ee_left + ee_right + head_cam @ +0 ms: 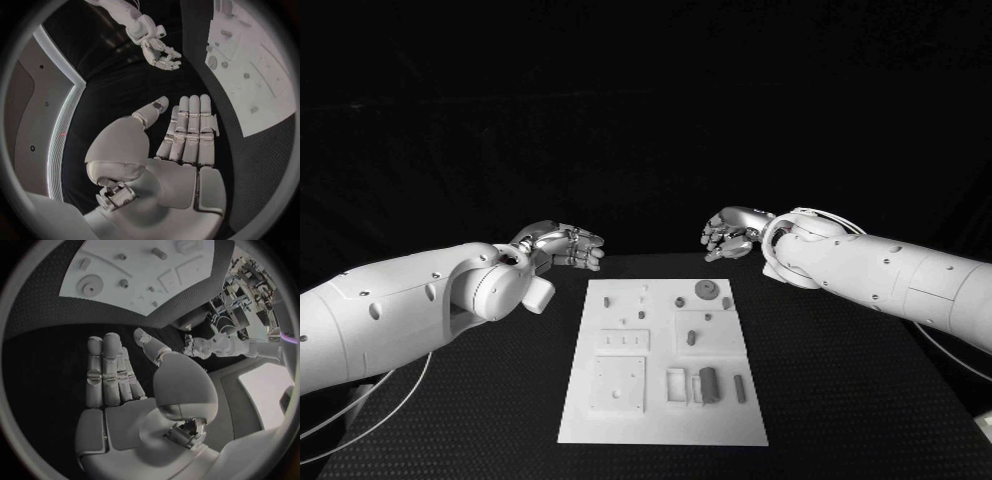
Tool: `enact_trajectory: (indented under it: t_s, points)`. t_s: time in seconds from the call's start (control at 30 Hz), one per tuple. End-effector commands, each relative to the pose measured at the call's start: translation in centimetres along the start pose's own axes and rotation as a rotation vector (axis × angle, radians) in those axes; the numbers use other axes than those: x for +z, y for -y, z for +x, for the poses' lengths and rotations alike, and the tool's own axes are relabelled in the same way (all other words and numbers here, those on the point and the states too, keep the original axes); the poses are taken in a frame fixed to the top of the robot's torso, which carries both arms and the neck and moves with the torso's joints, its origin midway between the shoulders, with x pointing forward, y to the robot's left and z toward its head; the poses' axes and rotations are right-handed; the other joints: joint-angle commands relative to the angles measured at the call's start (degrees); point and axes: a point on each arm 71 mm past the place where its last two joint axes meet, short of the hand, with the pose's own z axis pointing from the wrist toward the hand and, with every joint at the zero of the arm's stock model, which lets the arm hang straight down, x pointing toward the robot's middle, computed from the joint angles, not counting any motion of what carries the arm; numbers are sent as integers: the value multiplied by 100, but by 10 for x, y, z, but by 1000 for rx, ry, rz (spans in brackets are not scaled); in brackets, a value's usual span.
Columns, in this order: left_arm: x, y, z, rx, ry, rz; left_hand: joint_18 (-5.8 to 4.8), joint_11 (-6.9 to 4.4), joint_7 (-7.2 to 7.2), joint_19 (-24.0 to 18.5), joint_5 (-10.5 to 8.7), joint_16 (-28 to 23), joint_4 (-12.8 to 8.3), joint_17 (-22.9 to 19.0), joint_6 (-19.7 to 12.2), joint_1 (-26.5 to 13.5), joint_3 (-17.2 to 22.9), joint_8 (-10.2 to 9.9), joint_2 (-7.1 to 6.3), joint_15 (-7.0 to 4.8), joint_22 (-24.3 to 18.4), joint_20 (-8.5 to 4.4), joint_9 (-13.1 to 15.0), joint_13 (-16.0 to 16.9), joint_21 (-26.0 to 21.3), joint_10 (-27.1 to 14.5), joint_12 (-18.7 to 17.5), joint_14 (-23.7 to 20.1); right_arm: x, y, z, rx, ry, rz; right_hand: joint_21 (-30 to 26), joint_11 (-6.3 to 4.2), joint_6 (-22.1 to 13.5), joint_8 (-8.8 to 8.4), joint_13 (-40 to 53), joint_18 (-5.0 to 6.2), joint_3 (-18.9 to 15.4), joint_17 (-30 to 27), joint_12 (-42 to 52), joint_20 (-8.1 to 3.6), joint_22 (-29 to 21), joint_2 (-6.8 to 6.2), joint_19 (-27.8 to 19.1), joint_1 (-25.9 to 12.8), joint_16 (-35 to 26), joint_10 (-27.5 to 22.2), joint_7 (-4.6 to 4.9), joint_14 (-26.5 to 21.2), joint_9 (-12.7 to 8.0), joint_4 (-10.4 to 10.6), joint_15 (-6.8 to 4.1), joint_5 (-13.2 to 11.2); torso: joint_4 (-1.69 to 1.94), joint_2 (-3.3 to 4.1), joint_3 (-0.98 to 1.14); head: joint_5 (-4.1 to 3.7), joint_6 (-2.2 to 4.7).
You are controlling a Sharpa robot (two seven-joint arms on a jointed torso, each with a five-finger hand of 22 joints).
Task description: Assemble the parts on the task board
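Note:
The white task board (661, 425) lies in the middle of the black table. Grey parts rest on it: a round gear (708, 291) near its far right corner, small pegs (681, 301) beside that, and a dark block (710, 383) with a thin bar (740, 390) near the front right. My left hand (567, 246) hovers off the board's far left corner; its fingers (187, 132) stretch out flat with nothing in them. My right hand (733, 232) hangs beyond the far right corner, fingers (109, 372) likewise straight and empty. The board (144, 280) and gear (90, 287) lie ahead of it.
A raised square plate (619, 384) and a row of small slots (626, 340) sit on the board's left half. Black table mat (862, 400) spreads to both sides of the board. My right hand (159, 52) and the board (256, 75) appear in the left wrist view.

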Motion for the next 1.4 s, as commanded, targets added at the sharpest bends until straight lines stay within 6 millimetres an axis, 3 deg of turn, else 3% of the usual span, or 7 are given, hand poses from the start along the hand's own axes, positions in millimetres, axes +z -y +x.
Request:
enact_trajectory:
  t_s: [0.03,0.17,0.3,0.4,0.83,1.4]
  points:
    - [-7,4,8,12,-38,40,-33,4,-5,32,-13,-36,-5,13,35,-28,27,-11,-51,0,6,12,-13,8,30,37,-29,45,1,-7,6,-139,-27,-24,267,-15,70,-33,-6,267,-6,148,-37,-76,151,2,101,47,315,86,-4,91,1,-2,-10,27,158,133,47,-119,29]
    - [-15,7,12,9,-53,49,-35,10,-2,27,-18,-52,-5,20,35,-38,23,-19,-66,4,9,14,-25,7,24,30,-47,39,5,-16,10,-203,-29,-38,590,-21,110,-64,-8,267,40,251,-95,-158,143,17,104,43,622,145,-22,78,9,0,-15,30,258,226,82,-211,27]
    - [-18,12,14,3,-62,63,-37,18,2,19,-25,-72,-4,28,30,-51,17,-31,-82,9,11,17,-39,5,16,20,-71,32,7,-22,14,-250,-33,-45,691,-14,111,-84,-16,267,59,261,-132,-174,140,-3,81,37,712,145,-33,64,10,0,-9,29,324,296,118,-268,10]
    - [-19,14,16,0,-66,69,-38,22,4,15,-27,-83,-2,33,28,-57,16,-36,-85,11,12,19,-47,3,12,13,-84,29,8,-25,17,-294,-33,-52,747,-7,105,-97,-25,267,65,267,-158,-182,138,-18,77,27,765,131,-35,65,9,1,-2,28,366,351,142,-305,42]
    - [-16,15,16,0,-70,78,-39,38,14,9,-35,-117,8,54,17,-87,7,-57,-91,15,19,23,-74,0,0,-4,-130,30,10,-21,31,-359,-72,-39,930,2,127,-118,-45,267,97,276,-201,-216,132,-54,66,-5,959,134,-64,61,18,7,8,27,433,514,206,-435,123]
    - [-16,15,16,0,-73,78,-39,42,17,8,-36,-134,14,67,16,-105,2,-63,-89,16,24,24,-88,0,-5,-3,-150,33,6,-17,47,-387,-131,-33,993,17,106,-147,-71,267,107,248,-220,-218,124,-111,33,-79,1026,86,-87,34,17,17,25,28,467,619,236,-483,112]
